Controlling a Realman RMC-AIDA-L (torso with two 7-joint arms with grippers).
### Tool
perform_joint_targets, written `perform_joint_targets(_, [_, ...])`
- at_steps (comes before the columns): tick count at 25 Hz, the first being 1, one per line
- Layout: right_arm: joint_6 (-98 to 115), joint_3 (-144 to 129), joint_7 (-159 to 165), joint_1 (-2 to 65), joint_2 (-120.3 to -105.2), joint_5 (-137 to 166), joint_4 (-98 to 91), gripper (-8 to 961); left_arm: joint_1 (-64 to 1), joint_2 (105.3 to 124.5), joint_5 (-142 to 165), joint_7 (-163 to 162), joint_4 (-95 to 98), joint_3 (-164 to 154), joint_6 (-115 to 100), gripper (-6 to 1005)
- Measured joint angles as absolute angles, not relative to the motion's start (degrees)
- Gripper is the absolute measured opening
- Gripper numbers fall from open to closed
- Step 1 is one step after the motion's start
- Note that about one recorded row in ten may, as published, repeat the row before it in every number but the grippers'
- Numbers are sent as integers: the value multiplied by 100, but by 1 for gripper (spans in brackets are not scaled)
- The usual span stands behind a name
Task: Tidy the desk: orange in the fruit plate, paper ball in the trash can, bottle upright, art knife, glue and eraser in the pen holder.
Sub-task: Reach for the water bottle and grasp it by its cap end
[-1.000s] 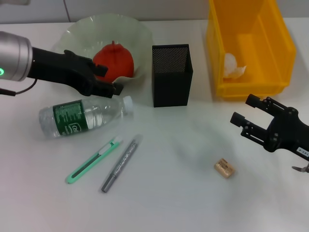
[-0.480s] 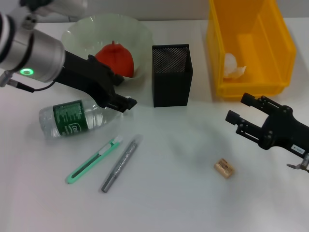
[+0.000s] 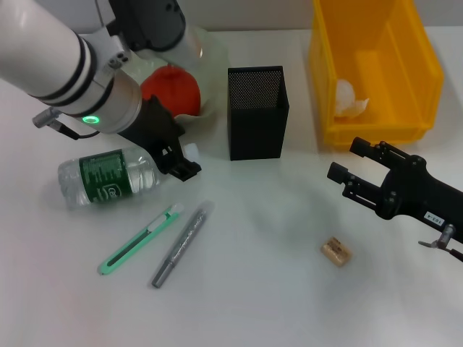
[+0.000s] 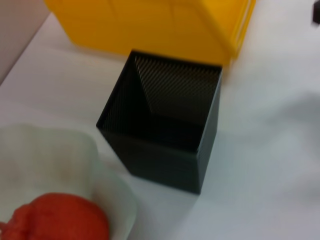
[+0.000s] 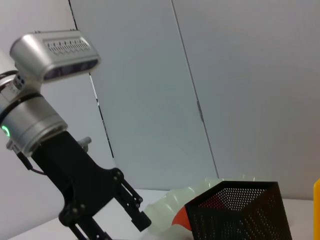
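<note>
The bottle (image 3: pixel 116 177) lies on its side at the left. My left gripper (image 3: pixel 184 163) hangs open at its capped end, next to the white cap (image 3: pixel 190 151). The orange (image 3: pixel 176 88) rests in the pale-green fruit plate (image 3: pixel 212 52) behind, partly hidden by my left arm. The paper ball (image 3: pixel 349 99) lies in the yellow trash can (image 3: pixel 372 134). The black mesh pen holder (image 3: pixel 257 116) looks empty in the left wrist view (image 4: pixel 165 145). A green art knife (image 3: pixel 139 240) and a grey glue stick (image 3: pixel 182 243) lie in front of the bottle. The eraser (image 3: pixel 337 250) sits below my open right gripper (image 3: pixel 346 160).
The pen holder stands between the fruit plate and the trash can, close to both. Bare white desk lies between the glue stick and the eraser. My left gripper (image 5: pixel 117 220) also shows in the right wrist view, beside the plate (image 5: pixel 172 210) and pen holder (image 5: pixel 240 212).
My left arm has swung forward and turned, bringing its gripper from beside the plate down to the bottle's cap end. My right gripper has crept a little leftward, still open.
</note>
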State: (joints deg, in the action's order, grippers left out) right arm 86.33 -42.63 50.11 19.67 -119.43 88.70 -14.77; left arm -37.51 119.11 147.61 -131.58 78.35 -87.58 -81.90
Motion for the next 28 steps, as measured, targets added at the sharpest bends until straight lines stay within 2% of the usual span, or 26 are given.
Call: perform_joint_targets(28, [8343, -4233, 5009, 2223, -11944, 8831, -1319, 702, -4288, 11918, 15494, -13329, 6507, -9377, -7308, 667])
